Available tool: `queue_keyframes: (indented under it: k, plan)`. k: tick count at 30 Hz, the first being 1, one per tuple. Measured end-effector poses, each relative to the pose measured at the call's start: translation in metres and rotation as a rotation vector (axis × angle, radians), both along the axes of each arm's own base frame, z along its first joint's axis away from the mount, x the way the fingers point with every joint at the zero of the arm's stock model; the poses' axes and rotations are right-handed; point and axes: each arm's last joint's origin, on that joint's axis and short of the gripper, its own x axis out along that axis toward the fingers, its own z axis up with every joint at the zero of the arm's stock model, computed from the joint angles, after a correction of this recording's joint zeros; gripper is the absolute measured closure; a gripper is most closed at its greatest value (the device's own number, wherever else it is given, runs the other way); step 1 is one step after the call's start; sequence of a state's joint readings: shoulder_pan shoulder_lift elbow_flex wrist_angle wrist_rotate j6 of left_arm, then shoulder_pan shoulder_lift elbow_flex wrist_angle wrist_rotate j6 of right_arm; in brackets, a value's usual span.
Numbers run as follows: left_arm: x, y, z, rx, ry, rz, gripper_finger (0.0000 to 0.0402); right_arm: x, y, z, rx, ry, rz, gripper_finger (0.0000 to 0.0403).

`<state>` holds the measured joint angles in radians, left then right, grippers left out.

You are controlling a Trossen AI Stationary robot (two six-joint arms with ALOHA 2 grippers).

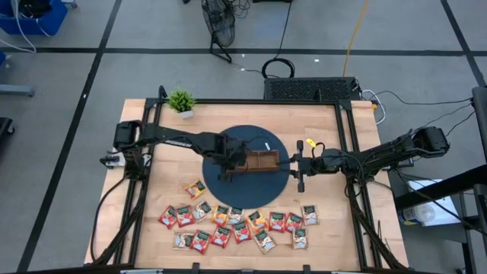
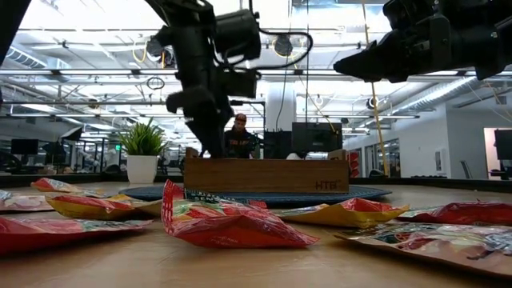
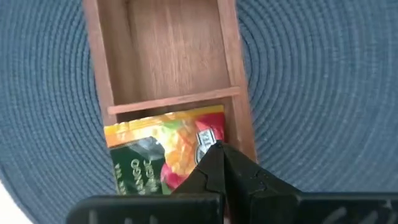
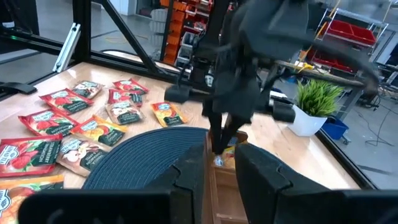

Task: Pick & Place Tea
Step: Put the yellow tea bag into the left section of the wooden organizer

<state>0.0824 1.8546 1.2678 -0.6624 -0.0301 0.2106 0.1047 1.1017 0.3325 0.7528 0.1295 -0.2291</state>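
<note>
Grey floor [image 1: 68, 137] with dark seam lines surrounds the wooden desk [image 1: 327, 228]. Blue bin [image 1: 30, 15] at upper left of the high view, a fan [image 1: 219, 27] at top centre, yellow cable [image 1: 354, 34] at upper right. Small potted plant [image 1: 181, 101] at desk's upper left. Low view: open hall, ceiling pipes and bright lights [image 2: 96, 32], monitors [image 2: 316, 138], a person [image 2: 238, 136] at centre behind.
</note>
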Motion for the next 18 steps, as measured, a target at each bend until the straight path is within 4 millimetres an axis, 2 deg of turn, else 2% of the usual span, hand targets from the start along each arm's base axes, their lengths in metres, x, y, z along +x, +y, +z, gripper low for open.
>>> queue_keyframes:
  k: [14, 18]
  plan:
    - [0.006, 0.015, -0.027, -0.033, 0.058, 0.034, 0.0401, 0.000, 0.000, -0.001, 0.004, 0.008, 0.001, 0.0328]
    - [0.007, 0.013, -0.028, 0.063, 0.057, 0.061, 0.0401, 0.000, 0.000, -0.001, 0.006, 0.009, 0.001, 0.0328]
